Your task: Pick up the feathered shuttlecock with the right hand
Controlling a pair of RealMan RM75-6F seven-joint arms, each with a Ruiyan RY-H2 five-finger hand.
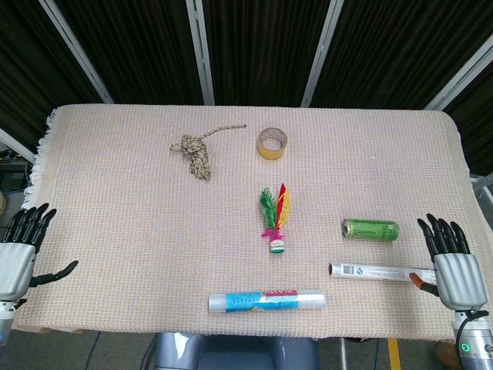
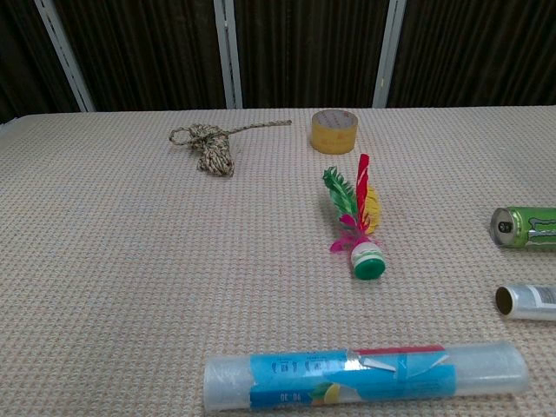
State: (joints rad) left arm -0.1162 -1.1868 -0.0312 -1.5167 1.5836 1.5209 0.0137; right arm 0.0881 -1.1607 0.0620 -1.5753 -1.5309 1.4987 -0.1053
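The feathered shuttlecock with green, red and yellow plumes and a green-white base (image 1: pixel 275 220) lies flat at the centre of the beige woven tabletop (image 1: pixel 115 193), untouched. The right hand (image 1: pixel 451 258) hovers at the lower right of the frame, fingers spread, empty. The left hand (image 1: pixel 23 250) sits lower left, fingers apart.
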